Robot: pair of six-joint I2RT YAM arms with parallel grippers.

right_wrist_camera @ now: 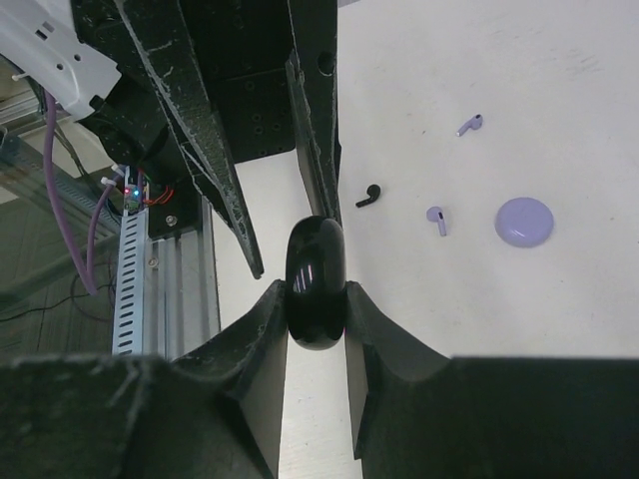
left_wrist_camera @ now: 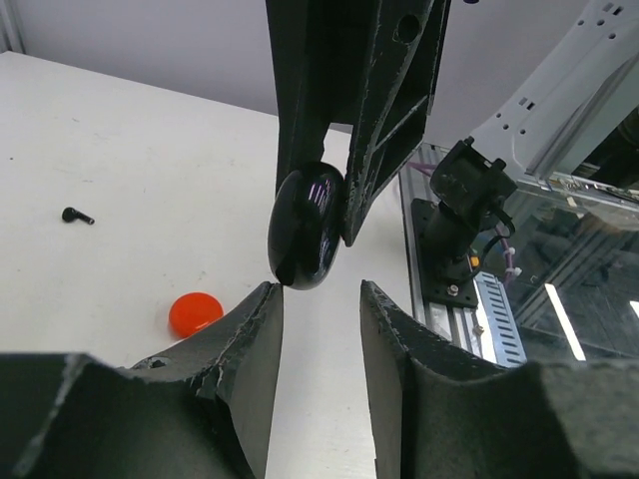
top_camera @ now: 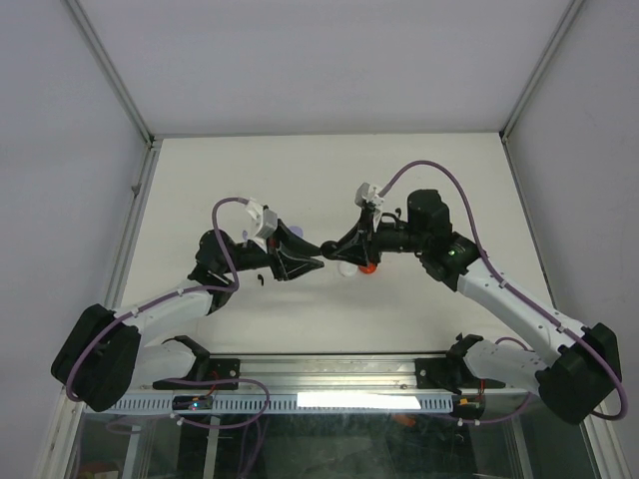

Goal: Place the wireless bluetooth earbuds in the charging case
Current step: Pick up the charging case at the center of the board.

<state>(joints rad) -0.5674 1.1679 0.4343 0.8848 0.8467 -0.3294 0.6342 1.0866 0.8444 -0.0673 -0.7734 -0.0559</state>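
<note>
**Top view.** The left gripper (top_camera: 316,261) and the right gripper (top_camera: 333,248) meet tip to tip above the middle of the table (top_camera: 300,170). A red case (top_camera: 369,267) lies on the table just beside them. What sits between the tips is too small to read here.

**Left wrist view.** The right gripper reaches in from above, clamped on a black case (left_wrist_camera: 307,228) that it holds on edge, clear of the table. The left gripper's own jaws stand parted just below the case, wider than the case is thick. Contact cannot be confirmed. A black earbud (left_wrist_camera: 76,215) lies on the table, well apart.

**Right wrist view.** The right jaws press on the two flat faces of the black case. Two purple earbuds (right_wrist_camera: 436,220) and a purple case (right_wrist_camera: 524,221) lie on the table beyond.

**Handling.** The black case looks hard, glossy and light (expect it to slip under a weak grip). Take it by the flat faces and leave the rim free for opening. The earbuds are tiny and light, and likely to skid. Take each by the stem, with the jaws nearly together.
</note>
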